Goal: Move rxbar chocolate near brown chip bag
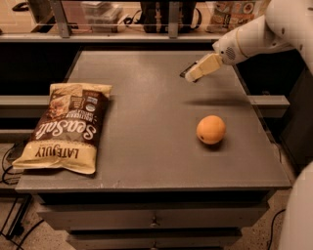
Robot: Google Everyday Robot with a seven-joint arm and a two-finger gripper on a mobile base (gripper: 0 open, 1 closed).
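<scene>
The brown chip bag (pixel 66 128) lies flat at the table's left front corner, dark brown with tan ends. The rxbar chocolate (pixel 183 74) lies at the far right of the table. Only a dark sliver of it shows beside my gripper. My gripper (pixel 193 74) is tan-coloured, reaches in from the upper right on the white arm, and is over the bar, hiding most of it. I cannot tell whether it touches the bar.
An orange (pixel 211 129) sits on the grey table (pixel 146 107) at the right, in front of the gripper. A shelf with boxes and bags (pixel 230 10) runs behind the table. Drawers are below the front edge.
</scene>
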